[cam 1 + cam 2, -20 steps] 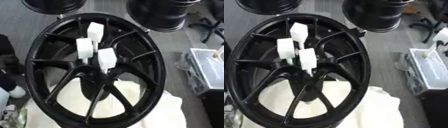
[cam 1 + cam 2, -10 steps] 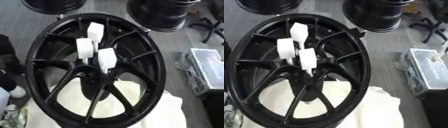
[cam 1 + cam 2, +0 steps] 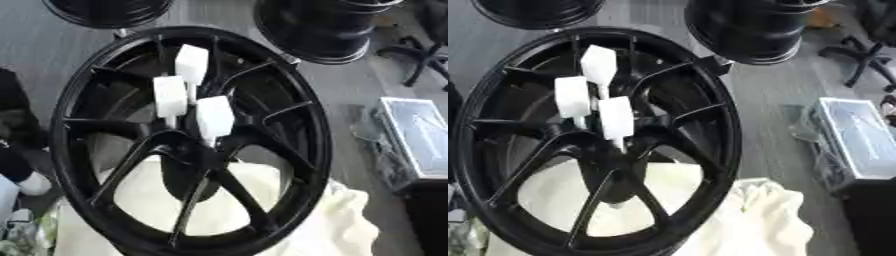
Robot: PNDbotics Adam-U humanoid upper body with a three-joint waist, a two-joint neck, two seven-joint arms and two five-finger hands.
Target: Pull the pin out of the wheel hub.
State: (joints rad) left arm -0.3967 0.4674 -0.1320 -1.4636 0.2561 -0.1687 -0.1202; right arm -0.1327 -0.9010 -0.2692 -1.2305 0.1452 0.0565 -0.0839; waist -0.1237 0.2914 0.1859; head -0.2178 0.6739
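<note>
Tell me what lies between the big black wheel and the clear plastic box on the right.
Bare grey floor separates the black spoked wheel from the clear plastic box, per the right eye view.

At the left edge of the left eye view a dark bulky shape [image 3: 16, 135] comes in from the side, with a pale rounded piece [image 3: 35, 183] at its lower end. Whether this is the robot's left arm cannot be told; no fingers or palm can be made out on it.
</note>
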